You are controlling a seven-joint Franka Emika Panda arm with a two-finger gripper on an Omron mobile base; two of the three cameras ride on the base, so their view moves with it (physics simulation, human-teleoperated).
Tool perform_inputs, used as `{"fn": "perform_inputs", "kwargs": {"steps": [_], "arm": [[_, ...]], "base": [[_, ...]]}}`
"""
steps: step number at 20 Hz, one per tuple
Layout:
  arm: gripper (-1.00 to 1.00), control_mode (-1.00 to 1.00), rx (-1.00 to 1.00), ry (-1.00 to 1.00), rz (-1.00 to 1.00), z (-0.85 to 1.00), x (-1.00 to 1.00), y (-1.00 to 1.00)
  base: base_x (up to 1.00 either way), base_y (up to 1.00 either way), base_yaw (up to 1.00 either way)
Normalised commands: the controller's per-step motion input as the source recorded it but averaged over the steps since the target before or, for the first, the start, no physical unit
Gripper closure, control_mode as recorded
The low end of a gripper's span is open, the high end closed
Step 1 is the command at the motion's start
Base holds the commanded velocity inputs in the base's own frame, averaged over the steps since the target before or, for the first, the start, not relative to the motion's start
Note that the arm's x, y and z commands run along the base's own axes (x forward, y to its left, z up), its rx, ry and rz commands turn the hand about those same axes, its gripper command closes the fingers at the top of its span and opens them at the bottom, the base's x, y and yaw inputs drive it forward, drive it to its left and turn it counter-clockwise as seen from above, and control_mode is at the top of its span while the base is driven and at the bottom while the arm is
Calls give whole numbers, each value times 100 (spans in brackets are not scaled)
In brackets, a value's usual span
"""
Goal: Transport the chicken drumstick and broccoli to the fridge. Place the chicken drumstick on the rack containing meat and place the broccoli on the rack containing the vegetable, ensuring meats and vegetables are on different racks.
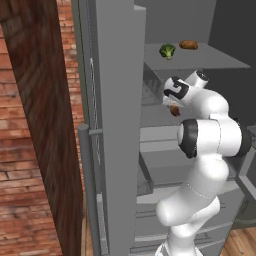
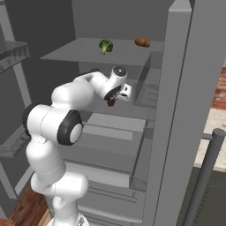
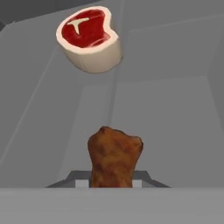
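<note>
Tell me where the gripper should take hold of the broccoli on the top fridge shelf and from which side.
Probably best at the dark-green head of the broccoli, closing across its width from above and from the fridge's open front. It lies apart from the orange-brown oval, so the fingers have room. Its pale stalk looks too short and small to grip.

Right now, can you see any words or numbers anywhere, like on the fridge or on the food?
No text can be read anywhere.
The fridge: plain grey, no label or number showing.
The broccoli, the orange-brown oval, the steak and the chicken drumstick in the gripper: no stickers or writing.
The brick wall: no sign.
</note>
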Motion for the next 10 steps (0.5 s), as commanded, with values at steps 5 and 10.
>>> {"fn": "perform_inputs", "kwargs": {"steps": [5, 10], "arm": [[-100, -100, 0, -6, 0, -11, 2, 0], [-100, -100, 0, 0, 0, 1, 0, 0]], "base": [[0, 0, 0], [0, 0, 0]]}}
